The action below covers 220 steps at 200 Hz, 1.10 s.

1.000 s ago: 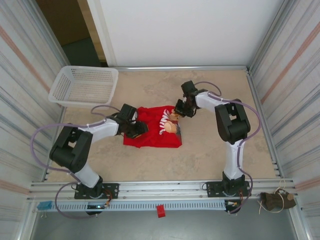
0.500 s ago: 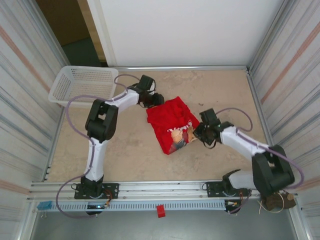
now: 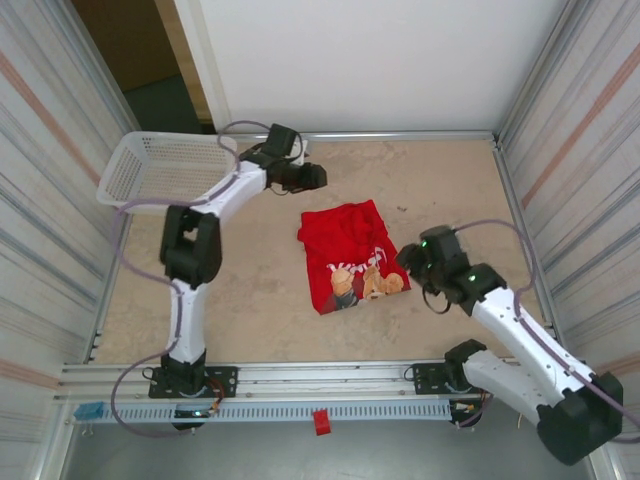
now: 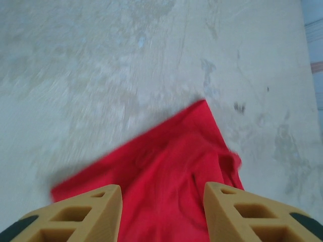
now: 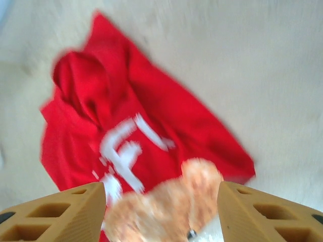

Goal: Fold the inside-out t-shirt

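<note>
Basket (image 3: 165, 170): white mesh, at the far-left corner of the table (image 3: 250, 320), its mesh floor mostly in view.
T-shirt (image 3: 350, 255): bright red, lying mid-table in a rough folded oblong, well apart from the basket.
Print: white lettering and a tan cartoon figure face up at the near end. The far end is plain red and rumpled, with one corner pointing away.
Left gripper (image 3: 318, 178): fingers apart with nothing between them, poised beyond the T-shirt's far edge — its wrist view looks down on that red corner.
Right gripper (image 3: 408, 258): fingers apart and gripping nothing, just beside the T-shirt's right edge by the print. It does not touch the cloth.
Left arm (image 3: 215, 200): stretched from the near rail past the basket's right end.
Near rail (image 3: 330, 375): a small red piece (image 3: 321, 422) sits at the middle, a blue piece (image 3: 88, 410) at the left and a brown bundle (image 3: 555, 400) at the right — all well apart from the T-shirt.
</note>
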Motion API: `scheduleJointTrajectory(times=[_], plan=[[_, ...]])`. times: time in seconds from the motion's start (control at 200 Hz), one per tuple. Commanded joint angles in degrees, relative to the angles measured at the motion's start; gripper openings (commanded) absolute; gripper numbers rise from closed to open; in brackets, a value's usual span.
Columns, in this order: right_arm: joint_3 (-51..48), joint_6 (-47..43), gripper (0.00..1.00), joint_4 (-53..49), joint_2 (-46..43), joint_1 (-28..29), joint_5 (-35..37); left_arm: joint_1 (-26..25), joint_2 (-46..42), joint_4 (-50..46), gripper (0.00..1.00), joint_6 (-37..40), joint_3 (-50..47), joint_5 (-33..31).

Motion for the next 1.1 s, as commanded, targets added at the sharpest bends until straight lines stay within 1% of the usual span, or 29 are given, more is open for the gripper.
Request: scheduleJointTrajectory(times=[0.0,0.07,0.15,0.205,0.311,0.446,0.551,0.701,0.776,0.827,0.862,0.902,0.927,0.957,1.007,1.097], plan=[[8.4,-17.0,0.61,0.1,9.5,-5.3,-7.3,-0.6,-9.1,2.7,0.49,-2.3,-11.8,-0.6],[15.2,-22.9,0.64,-0.7,18.1,-6.9,-10.3,-0.6,-11.9,5.8,0.53,-4.1,-19.1,-1.7],[22.5,-27.2,0.66,-2.0,27.9,-7.2,-12.6,-0.4,-12.3,8.7,0.55,-6.0,-23.9,-1.1],[26.2,-29.3,0.67,-1.8,33.7,-7.0,-14.5,-0.4,-11.2,10.7,0.56,-6.9,-25.5,0.1],[31.5,-31.2,0.67,-2.0,42.8,-6.9,-15.1,-0.5,-8.5,11.8,0.57,-7.2,-25.6,1.1],[33.1,-30.9,0.65,-0.1,49.6,-6.8,-17.4,-0.6,-6.2,13.2,0.57,-6.9,-24.5,2.2],[33.0,-29.8,0.64,1.8,53.0,-6.9,-19.0,-1.0,-4.6,13.8,0.57,-7.1,-23.4,2.8],[33.1,-28.2,0.61,4.0,57.1,-6.8,-20.8,-1.8,-2.8,15.5,0.54,-8.3,-23.2,3.3],[33.6,-27.6,0.54,4.8,58.6,-6.8,-21.2,-2.0,-1.8,16.2,0.49,-8.8,-22.8,3.4],[33.8,-27.3,0.46,5.3,59.2,-6.8,-21.8,-2.2,-1.0,16.3,0.46,-8.9,-22.2,3.6],[34.1,-27.1,0.36,5.4,59.7,-7.0,-22.2,-2.3,-0.6,16.3,0.43,-8.9,-22.0,3.7],[34.4,-27.0,0.18,5.4,60.0,-7.1,-22.6,-2.3,-0.2,16.3,0.35,-8.7,-21.7,3.8],[34.5,-27.0,0.08,5.4,59.9,-7.2,-23.0,-2.3,0.0,16.3,0.24,-8.6,-21.5,3.8],[34.3,-27.1,0.00,5.4,59.6,-7.3,-23.0,-2.2,0.0,16.1,0.14,-8.2,-21.3,3.5],[34.0,-27.4,0.00,5.3,58.3,-7.5,-22.7,-2.0,-0.3,15.4,0.00,-7.5,-20.7,2.9],[33.3,-27.3,0.00,5.0,54.6,-8.6,-22.4,-1.4,-1.5,14.7,0.00,-6.4,-19.6,2.3]])
